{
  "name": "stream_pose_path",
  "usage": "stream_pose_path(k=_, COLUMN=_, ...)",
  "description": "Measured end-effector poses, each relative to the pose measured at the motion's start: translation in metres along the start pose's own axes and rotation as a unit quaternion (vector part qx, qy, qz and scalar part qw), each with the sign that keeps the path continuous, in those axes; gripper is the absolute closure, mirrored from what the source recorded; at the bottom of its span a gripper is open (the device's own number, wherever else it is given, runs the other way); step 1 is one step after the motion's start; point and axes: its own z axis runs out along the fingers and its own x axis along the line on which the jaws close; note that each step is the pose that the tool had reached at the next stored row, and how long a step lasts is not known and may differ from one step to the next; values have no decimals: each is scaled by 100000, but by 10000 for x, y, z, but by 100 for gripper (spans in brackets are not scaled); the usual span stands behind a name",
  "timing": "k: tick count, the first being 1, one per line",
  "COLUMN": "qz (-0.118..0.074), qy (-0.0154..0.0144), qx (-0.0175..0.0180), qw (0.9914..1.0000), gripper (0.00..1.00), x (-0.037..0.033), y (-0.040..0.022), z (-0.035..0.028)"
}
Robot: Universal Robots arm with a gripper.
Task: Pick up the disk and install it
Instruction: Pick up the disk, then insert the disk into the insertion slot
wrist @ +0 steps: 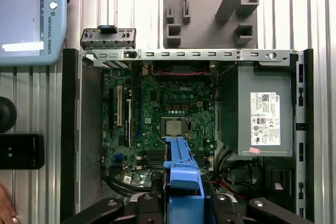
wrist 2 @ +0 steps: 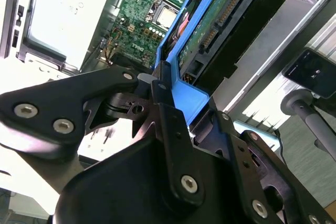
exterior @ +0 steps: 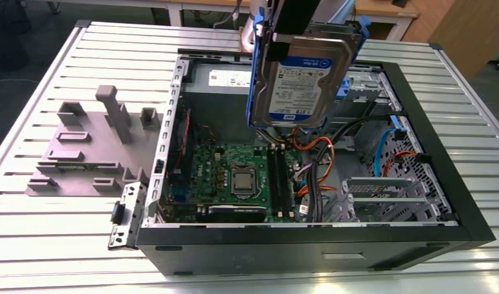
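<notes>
The disk (exterior: 303,79), a silver hard drive with a white-and-blue label in a blue plastic carrier, hangs upright above the open computer case (exterior: 445,184). My gripper (exterior: 297,21) is shut on its upper end and holds it over the case's far middle, above the motherboard (exterior: 233,174). In the second wrist view the black fingers (wrist 2: 163,108) clamp the blue carrier (wrist 2: 186,98), and the disk's connector edge (wrist 2: 223,17) faces up toward the camera. In the first wrist view the blue carrier (wrist: 184,171) sits between the jaws, over the board's edge (wrist: 157,108).
A grey power supply box (wrist: 262,108) fills one corner of the case. A metal drive cage (exterior: 384,196) and loose cables (exterior: 315,153) lie at the exterior view's right. A grey fixture block (exterior: 90,147) stands on the slatted table. A pendant (wrist: 26,19) and a hand (wrist: 4,205) are beside the case.
</notes>
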Motion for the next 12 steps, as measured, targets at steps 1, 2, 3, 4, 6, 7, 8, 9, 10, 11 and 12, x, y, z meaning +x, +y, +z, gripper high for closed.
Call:
stream_pose_path(k=1, qz=2, qy=4, qx=-1, qw=100000, gripper=64, x=14, y=0, z=0)
stream_pose_path(k=2, qz=2, qy=4, qx=-6, qw=100000, gripper=64, x=29, y=-1, z=1)
stream_pose_path(k=3, qz=1, qy=0, qx=-1, qw=100000, gripper=64, x=47, y=-1, z=2)
stream_pose_path(k=4, qz=1, qy=-4, qx=3, qw=100000, gripper=64, x=64, y=-1, z=4)
stream_pose_path(k=6, qz=-2, qy=-2, qx=-1, qw=100000, gripper=64, x=93, y=-2, z=8)
stream_pose_path(k=7, qz=0, qy=-2, qx=2, qw=100000, gripper=64, x=102, y=-4, z=11)
stream_pose_path(k=8, qz=-1, qy=-5, qx=0, qw=100000, gripper=64, x=106, y=-10, z=14)
stream_pose_path(k=9, qz=1, qy=-8, qx=2, qw=100000, gripper=64, x=106, y=-20, z=16)
stream_pose_path(k=10, qz=-2, qy=-5, qx=2, qw=100000, gripper=64, x=106, y=-34, z=17)
stream_pose_path(k=11, qz=0, qy=4, qx=-1, qw=100000, gripper=64, x=106, y=-49, z=17)
stream_pose_path(k=12, qz=3, qy=1, qx=1, qw=100000, gripper=64, x=106, y=-69, z=18)
